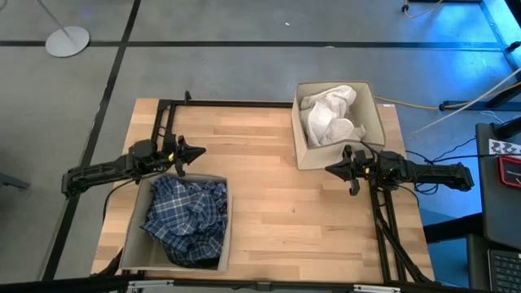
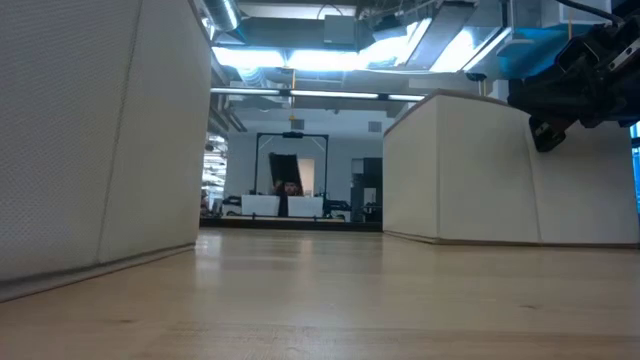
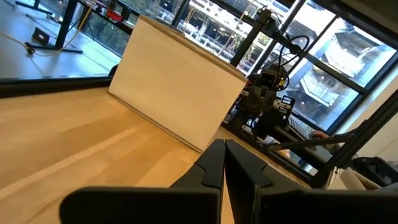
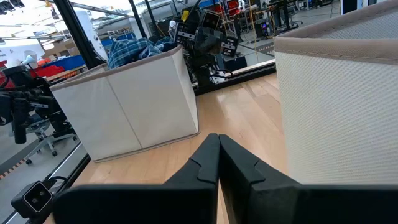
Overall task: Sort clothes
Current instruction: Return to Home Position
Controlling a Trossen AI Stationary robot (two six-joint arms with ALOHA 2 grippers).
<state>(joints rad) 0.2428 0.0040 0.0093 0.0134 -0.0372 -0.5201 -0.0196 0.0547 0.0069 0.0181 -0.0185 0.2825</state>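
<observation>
**Clothes lie in their bins; both my grippers are empty just beside them**

The plaid shirt (image 1: 187,218) lies heaped in the left bin (image 1: 133,236), on the table's left side. Something dark shows under it, and I cannot tell what. The white piece (image 1: 330,118) sits bunched in the right bin (image 1: 370,98). My left gripper (image 1: 198,150) hangs just beside one edge of the left bin. My right gripper (image 1: 329,169) hangs just beside a corner of the right bin. Each has its fingers pressed together and holds nothing.

I judge the main risk to be a clip. Either arm, swinging low this close to a soft wall, could shove or tip its bin. The plaid shirt rides above its rim, so a catching finger could drag it out.

Only the high view looks into both bins. The low view gives bin walls and bare table (image 2: 320,300), with no clothes. My right wrist view alone shows the plaid shirt from the side, topping the rim. My left wrist view meets the right bin's wall and hides the white piece.
</observation>
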